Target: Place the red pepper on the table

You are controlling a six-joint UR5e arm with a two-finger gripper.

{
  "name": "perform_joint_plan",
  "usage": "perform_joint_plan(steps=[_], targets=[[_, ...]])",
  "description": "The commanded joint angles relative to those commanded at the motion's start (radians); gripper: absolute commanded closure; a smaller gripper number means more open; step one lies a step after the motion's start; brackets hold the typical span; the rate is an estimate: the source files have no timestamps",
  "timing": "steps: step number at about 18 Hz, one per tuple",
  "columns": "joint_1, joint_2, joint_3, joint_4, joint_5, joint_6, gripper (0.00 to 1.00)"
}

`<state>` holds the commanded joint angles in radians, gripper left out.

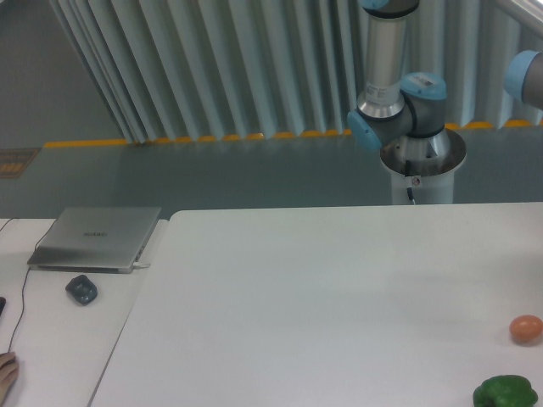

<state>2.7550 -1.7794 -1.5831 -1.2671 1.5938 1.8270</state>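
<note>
Near edge, right corner of the large plain white rounded-corner desk (pixel 322 297): a glossy green bell pepper (pixel 506 393), cut off by the frame, with a small orange-brown egg-shaped thing (pixel 526 328) just behind it and apart from it. Left, on the adjoining white side desk (pixel 59 339): a small dark rounded object (pixel 81 289), then a closed grey laptop (pixel 96 237) behind it. Far side: the silver-and-blue robot arm (pixel 399 110) rises from its base behind the desk; gripper out of frame, so no telling its state, and the red pepper is nowhere in view.
</note>
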Motion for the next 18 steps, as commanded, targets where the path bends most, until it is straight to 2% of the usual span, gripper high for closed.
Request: perform_joint_plan(steps=[2,4,8,12,18], targets=[[0.003,0.0,0.0,0.002,0.0,-0.023,0.0],[0.044,-0.002,0.009,0.006,-0.005,-0.008,0.0],[0.077,-0.038,0.04,0.047,0.0,0.017,0.0],[0.09,-0.069,0.049,0.054,0.003,0.066,0.0],[0.169,-0.146,0.054,0.159,0.005,0.116,0.0]])
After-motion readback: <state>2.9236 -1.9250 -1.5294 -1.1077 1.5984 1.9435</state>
